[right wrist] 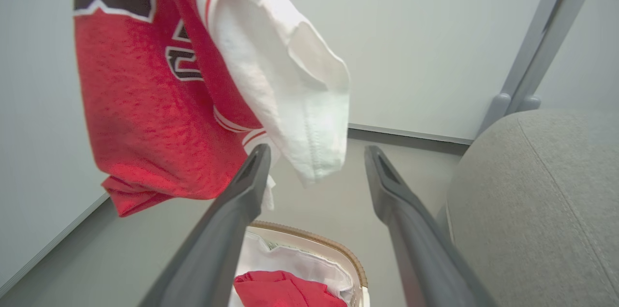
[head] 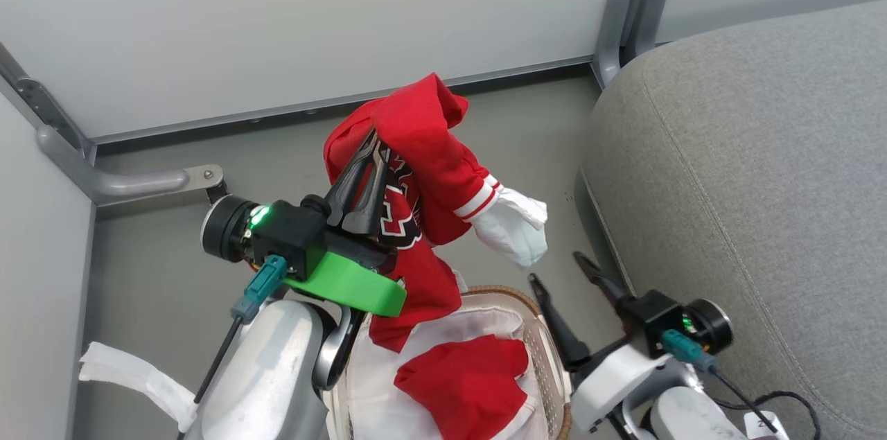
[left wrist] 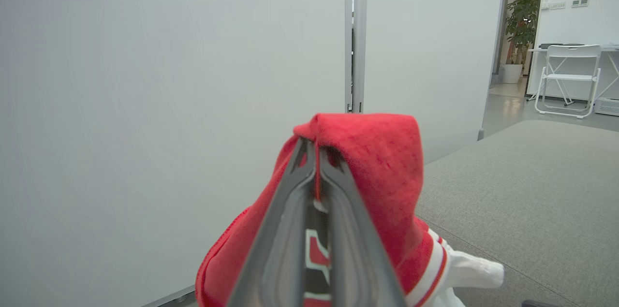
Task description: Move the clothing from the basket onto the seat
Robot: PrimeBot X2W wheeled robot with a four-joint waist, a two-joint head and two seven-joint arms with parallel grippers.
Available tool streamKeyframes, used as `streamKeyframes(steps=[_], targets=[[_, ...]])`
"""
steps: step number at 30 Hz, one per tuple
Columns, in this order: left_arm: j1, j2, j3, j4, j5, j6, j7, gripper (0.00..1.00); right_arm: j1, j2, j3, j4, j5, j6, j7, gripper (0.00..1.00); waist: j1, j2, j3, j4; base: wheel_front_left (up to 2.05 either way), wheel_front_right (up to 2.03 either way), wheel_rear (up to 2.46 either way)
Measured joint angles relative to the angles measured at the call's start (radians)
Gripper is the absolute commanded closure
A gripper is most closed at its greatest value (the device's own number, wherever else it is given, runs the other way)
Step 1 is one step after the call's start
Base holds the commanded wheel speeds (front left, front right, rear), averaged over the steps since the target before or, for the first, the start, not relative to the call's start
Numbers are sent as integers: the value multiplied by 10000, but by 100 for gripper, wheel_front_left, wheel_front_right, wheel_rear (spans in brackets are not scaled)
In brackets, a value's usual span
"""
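One red jersey (head: 433,149), black-white numerals, white-striped trim, pinched by left pincer (head: 375,140).

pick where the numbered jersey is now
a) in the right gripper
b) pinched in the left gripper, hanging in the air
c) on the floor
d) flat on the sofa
b: the left gripper is shut on the jersey, which hangs above the basket, while the right gripper stands open and empty.
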Motion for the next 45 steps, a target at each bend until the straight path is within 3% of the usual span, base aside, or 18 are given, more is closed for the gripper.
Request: streamKeyframes(steps=[5, 8, 11, 18, 19, 20, 23, 24, 25, 33, 40, 45], targets=[[-181, 0, -111, -6, -4, -4, 0, 100, -929, -470, 1941, -1294, 161, 2, -6, 0, 0, 0, -169, 79, 0, 0, 0], [-181, 0, -330, 10, -163, -4, 2, 100, -1645, -625, 2406, -1544, -100, 2, -12, 0, 0, 0, -133, 32, 0, 0, 0], [-180, -4, -669, 31, -303, -4, 2, 100, -2323, -577, 2892, -1170, -205, 2, -12, 0, 0, 0, -118, 66, 0, 0, 0], [-185, -4, -1743, -121, -913, -4, 2, 100, -3393, 48, 3599, 1158, -8, 2, -12, 3, 0, 0, -97, 472, 0, 0, 0], [-186, 2, -1891, -130, -993, -4, 0, 100, -3466, 130, 3672, 1344, 157, 2, -12, 68, 0, 0, -96, 554, 0, 0, 0], [-186, -2, -1985, -123, -1043, -2, 2, 100, -3492, 180, 3754, 1440, 303, 4, -12, 100, 0, 0, -95, 623, 0, 0, 0], [-179, 0, -2080, -36, -1066, 98, 0, 100, -3486, 232, 3576, 1409, 836, 2, -10, 100, 0, 0, -97, 817, 0, 0, 0], [-171, 2, -2038, -27, -1049, 155, 0, 65, -3463, 253, 3400, 1302, 951, 2, -10, 100, 1, 0, -95, 832, 0, 0, 0], [-161, 0, -1981, 40, -1030, 196, -2, 0, -3413, 259, 3241, 1202, 984, 2, -10, 100, 0, 0, -95, 816, 0, 0, 0], [296, 2, -1244, 318, -453, 314, -4, 0, -2534, -255, 2004, 259, 1089, 4, -10, 100, 0, 0, -93, 62, 0, 0, 0], [467, -8, -901, 366, -345, 234, -6, 0, -2476, -798, 1041, -401, 1164, 2, -10, 100, 0, 0, 4, -1418, 0, 0, 0], [452, -17, -963, 644, -267, 169, -4, 0, -3349, -1400, -113, -393, 627, 2, -10, 100, 0, 0, 314, -2574, 0, 0, 0]])
